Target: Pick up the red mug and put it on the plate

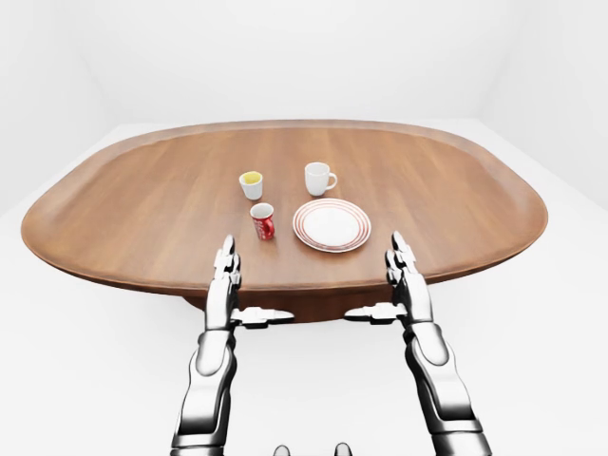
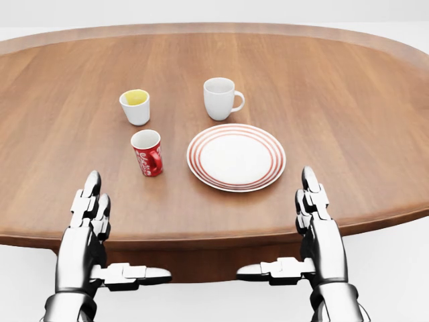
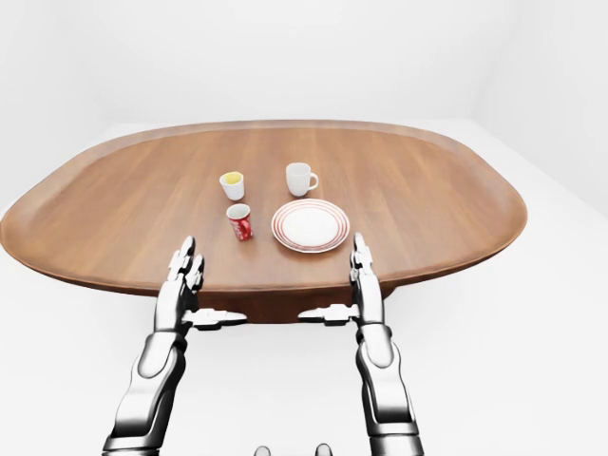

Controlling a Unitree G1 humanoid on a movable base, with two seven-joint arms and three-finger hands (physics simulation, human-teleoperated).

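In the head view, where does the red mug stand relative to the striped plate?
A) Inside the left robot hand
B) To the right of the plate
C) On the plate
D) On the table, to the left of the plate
D: the red mug stands upright on the table, left of the plate and apart from it; both robot hands are open and hold nothing.

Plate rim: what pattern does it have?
The plate is white with concentric red rings round its rim, clearest in the head view.
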